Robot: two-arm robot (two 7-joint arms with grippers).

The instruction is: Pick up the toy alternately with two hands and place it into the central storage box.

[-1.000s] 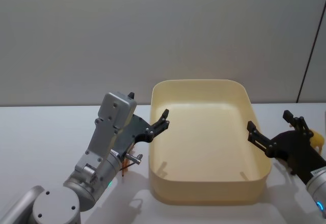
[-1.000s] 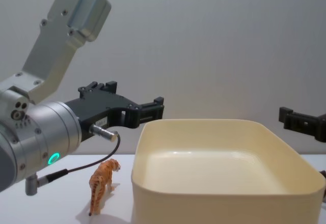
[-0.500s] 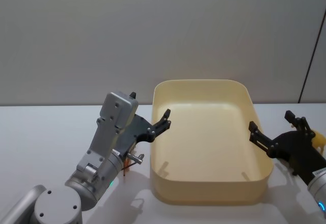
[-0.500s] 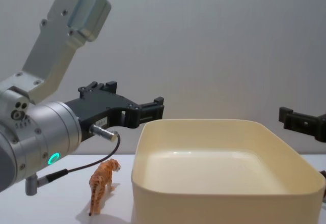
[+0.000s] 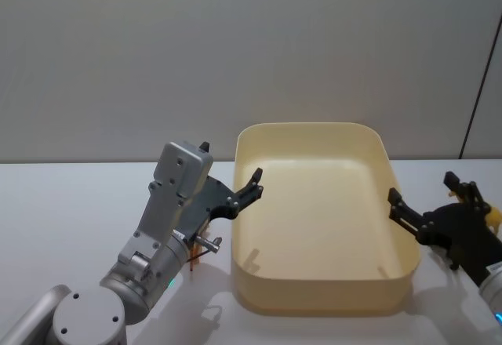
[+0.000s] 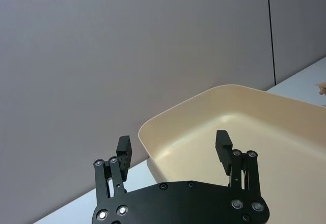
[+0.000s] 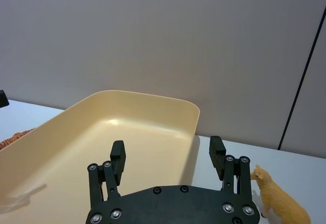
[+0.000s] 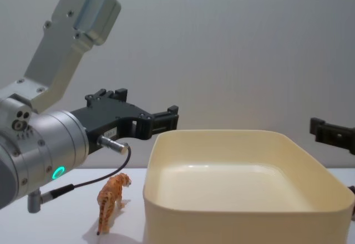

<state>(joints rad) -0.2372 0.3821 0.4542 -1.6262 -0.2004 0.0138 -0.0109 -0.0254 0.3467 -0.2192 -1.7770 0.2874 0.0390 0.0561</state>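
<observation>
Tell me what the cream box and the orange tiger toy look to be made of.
The storage box is probably moulded plastic, smooth and faintly glossy: it has soft highlights on its floor, rounded corners and an even rim. The tiger toy is likely hard plastic or rubber, painted matt orange with darker markings, and it stands stiffly on thin legs.

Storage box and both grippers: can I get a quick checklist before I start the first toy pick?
1. Storage box has no toy in it: ok.
2. Left gripper open, holding nothing: ok.
3. Right gripper open, holding nothing: ok.
4. Orange tiger toy upright on the table, left of the box: ok.
5. Tan toy animal standing right of the box, beside the right gripper: ok.
6. Cable on the left arm hanging apart from the tiger: cannot tell.
</observation>
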